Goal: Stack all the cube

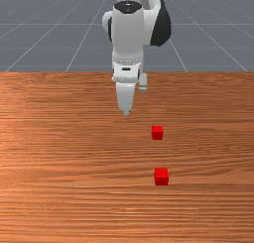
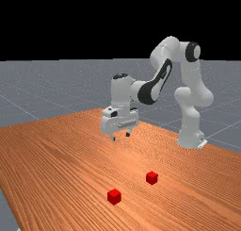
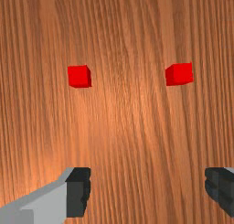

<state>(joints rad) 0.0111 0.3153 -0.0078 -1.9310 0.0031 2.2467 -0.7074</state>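
Wooden table [image 2: 56, 154] holds two red cubes [image 2: 114, 197]; one tool [image 2: 120, 136], spread wide, seemingly grips nothing.

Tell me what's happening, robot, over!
Gripper open, up above the table. One red cube and another red cube sit apart, not stacked. No obstacle seen. Over.

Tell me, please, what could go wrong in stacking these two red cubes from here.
The open fingers hang above the table, off to the side of the cube higher in the front view and of the lower cube; lowering straight down would probably miss both. Both are plain red, so they might be confused. Each has a small top, so one released off-centre could topple.
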